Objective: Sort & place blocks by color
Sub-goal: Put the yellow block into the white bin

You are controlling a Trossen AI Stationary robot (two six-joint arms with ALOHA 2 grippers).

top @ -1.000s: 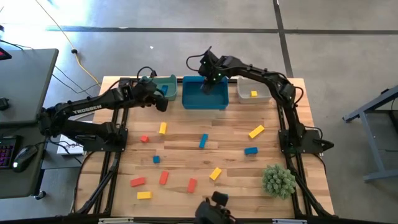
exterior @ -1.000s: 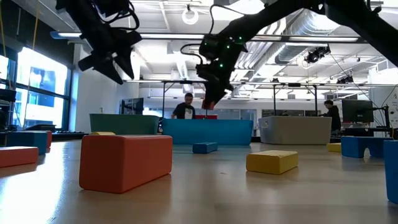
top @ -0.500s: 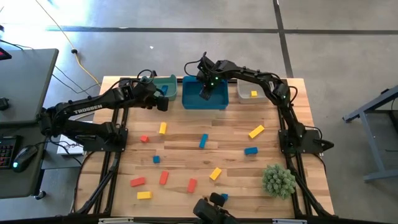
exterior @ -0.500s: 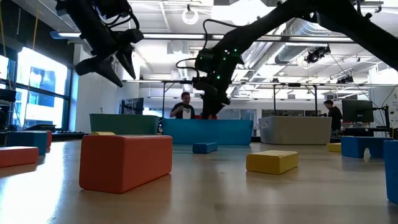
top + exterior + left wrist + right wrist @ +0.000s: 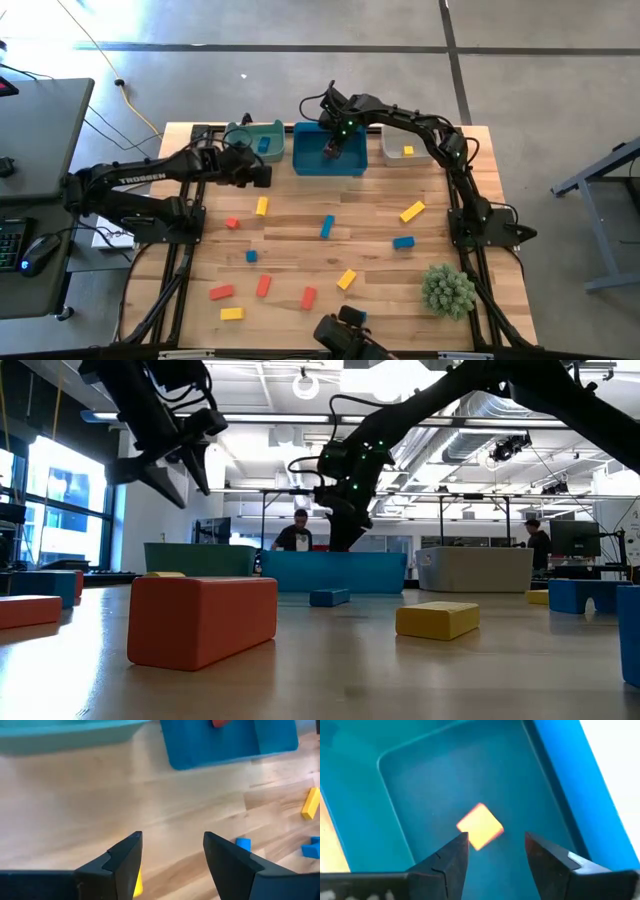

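1. Blue plastic walls of the middle bin [image 5: 327, 165] surround our right hand [image 5: 332, 150], which hangs inside the bin's rim. In the right wrist view its fingers [image 5: 445, 865] stand apart with nothing between them, and a small red-orange cube [image 5: 480, 826] lies loose on the bin floor just beyond the tips.
2. We judge the step in hand to be the release. To do it well, we should lift straight up, fingers spread, so neither tip nudges the cube or catches the smooth bin wall.
3. Our left hand [image 5: 258, 176] hovers over bare counter [image 5: 300, 215] just in front of the teal bin [image 5: 262, 139]. Its fingers [image 5: 125, 857] are about half open and hold nothing.
4. A blue block [image 5: 264, 144] sits in the teal bin and a yellow cube [image 5: 408, 151] in the grey-white bin [image 5: 400, 157].
5. Loose blocks are scattered across the pale wood-plank counter: a yellow bar [image 5: 261, 206] nearest the left hand, a tilted blue bar [image 5: 327, 227] at the centre, a yellow bar [image 5: 412, 211] and a blue block [image 5: 403, 242] to the right, and red bars [image 5: 264, 286] toward the front edge.
6. All look matte, solid and square-edged; the bars should be gripped across their short width. A spiky green plant [image 5: 447, 289] stands at the front right corner, well apart from the work.
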